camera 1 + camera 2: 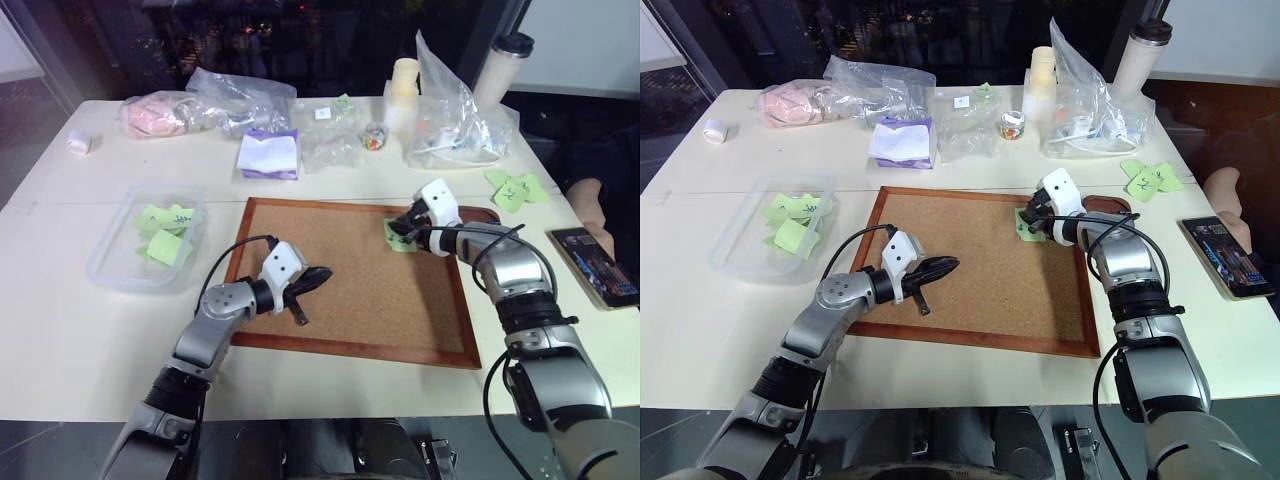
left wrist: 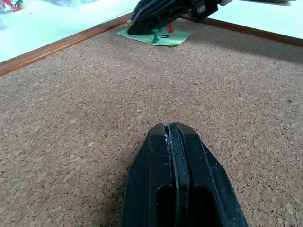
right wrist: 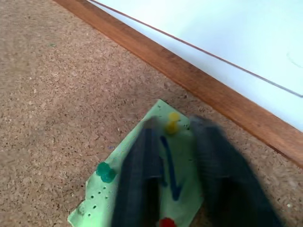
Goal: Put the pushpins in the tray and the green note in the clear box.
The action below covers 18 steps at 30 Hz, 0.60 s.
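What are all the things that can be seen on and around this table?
cork board: one, brown with reddish frame, table centre
green note: one, light green, pinned near the board's far right corner
pushpins: three, yellow, green and red, stuck in that note
clear box: one, see-through, left of the board
boxed notes: several, green, inside the clear box
tray: one, dark brown, beside the board's far right corner
loose notes: a few, green, right of the tray
paper pad: one, white and purple, behind the board
plastic bags: several, clear, far edge
cup: one, pale, dark lid, far right
phone: one, dark, right edge, by a person's hand
left gripper: black fingers shut, over the board
right gripper: black, at the pinned note
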Each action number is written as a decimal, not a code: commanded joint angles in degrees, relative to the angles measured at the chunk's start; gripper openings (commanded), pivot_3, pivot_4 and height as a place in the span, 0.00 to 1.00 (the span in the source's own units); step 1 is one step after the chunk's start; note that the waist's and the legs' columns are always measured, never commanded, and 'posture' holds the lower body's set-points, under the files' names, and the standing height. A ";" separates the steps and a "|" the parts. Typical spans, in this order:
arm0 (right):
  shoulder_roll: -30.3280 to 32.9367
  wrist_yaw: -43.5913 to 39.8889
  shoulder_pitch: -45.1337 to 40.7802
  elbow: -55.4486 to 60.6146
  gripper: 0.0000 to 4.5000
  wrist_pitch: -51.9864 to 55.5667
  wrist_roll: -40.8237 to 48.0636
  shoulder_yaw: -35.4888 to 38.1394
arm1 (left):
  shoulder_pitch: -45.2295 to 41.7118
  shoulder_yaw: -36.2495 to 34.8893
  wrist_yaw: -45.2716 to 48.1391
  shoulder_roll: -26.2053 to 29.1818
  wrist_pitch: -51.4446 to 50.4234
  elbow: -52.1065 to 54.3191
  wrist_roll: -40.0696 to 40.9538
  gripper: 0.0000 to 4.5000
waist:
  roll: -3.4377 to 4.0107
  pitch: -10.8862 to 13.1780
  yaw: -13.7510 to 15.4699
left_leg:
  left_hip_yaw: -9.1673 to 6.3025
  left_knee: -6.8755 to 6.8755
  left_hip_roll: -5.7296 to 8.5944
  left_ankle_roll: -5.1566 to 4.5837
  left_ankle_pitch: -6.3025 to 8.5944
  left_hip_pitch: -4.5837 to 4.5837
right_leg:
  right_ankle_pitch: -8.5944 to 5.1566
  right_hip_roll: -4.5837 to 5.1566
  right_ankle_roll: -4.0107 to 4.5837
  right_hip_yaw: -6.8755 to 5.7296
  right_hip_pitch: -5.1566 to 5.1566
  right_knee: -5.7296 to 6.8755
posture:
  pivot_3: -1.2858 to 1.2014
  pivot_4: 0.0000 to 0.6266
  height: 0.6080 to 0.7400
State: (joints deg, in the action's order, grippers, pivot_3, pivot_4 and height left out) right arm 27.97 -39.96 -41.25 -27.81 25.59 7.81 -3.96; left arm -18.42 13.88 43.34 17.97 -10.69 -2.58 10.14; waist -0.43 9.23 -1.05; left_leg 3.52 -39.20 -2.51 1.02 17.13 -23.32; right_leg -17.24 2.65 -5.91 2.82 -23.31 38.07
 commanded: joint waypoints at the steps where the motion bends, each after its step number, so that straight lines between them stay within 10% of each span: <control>1: -0.12 -0.55 -1.29 0.63 0.01 -0.30 -0.20 0.49 | 1.56 0.61 -0.16 0.22 -0.95 -0.64 -1.01 0.00 | 0.00 0.00 -0.02 | 0.00 0.00 0.00 0.00 0.00 0.00 | 0.00 0.00 0.00 0.00 0.00 0.00 | 0.52 0.24 1.00; 18: 2.50 -0.05 1.05 19.06 0.01 11.00 3.42 4.44 | 1.71 0.64 -0.95 -0.37 -3.60 -6.49 -1.91 0.00 | 0.34 -0.23 0.04 | 0.00 0.02 0.01 -0.01 0.01 0.37 | 0.00 -0.01 0.00 0.02 0.38 0.00 | 0.52 0.24 1.00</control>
State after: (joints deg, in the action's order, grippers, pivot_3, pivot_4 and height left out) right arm 29.65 -40.31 -39.75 -11.58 36.18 10.33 -1.41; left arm -18.74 13.75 42.91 17.25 -12.19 -4.73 9.97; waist -0.09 9.01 -1.01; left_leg 3.52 -39.17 -2.50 1.01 17.14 -22.82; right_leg -17.24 2.64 -5.90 2.84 -22.79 38.03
